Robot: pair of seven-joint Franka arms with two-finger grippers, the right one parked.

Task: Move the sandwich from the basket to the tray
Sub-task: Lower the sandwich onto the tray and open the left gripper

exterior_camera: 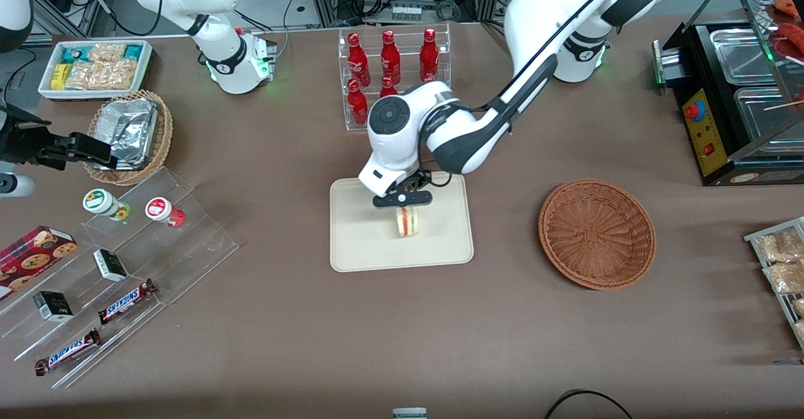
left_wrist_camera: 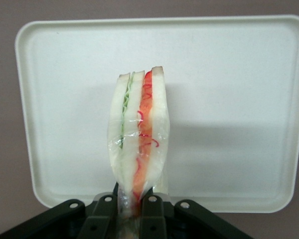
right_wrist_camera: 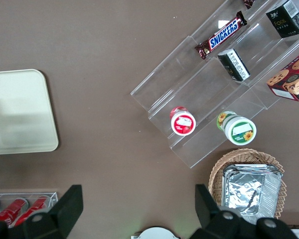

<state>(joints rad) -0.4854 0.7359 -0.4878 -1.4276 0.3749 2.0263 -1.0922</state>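
My left gripper (exterior_camera: 405, 208) hangs over the cream-beige tray (exterior_camera: 358, 249) and is shut on the sandwich (exterior_camera: 407, 222), a wrapped wedge of pale bread with red-orange and green filling. In the left wrist view the sandwich (left_wrist_camera: 138, 139) is pinched at its base between the black fingers (left_wrist_camera: 152, 214), with the tray (left_wrist_camera: 229, 99) below it. I cannot tell whether the sandwich touches the tray. The reddish-brown wicker basket (exterior_camera: 597, 233) stands empty on the table, toward the working arm's end. The tray's corner also shows in the right wrist view (right_wrist_camera: 20, 114).
A clear rack of red bottles (exterior_camera: 392, 70) stands farther from the front camera than the tray. A foil-lined tan basket (exterior_camera: 129, 136), a white snack bin (exterior_camera: 94, 67) and clear stepped shelves of snacks (exterior_camera: 113, 281) lie toward the parked arm's end. A black food warmer (exterior_camera: 735, 92) stands at the working arm's end.
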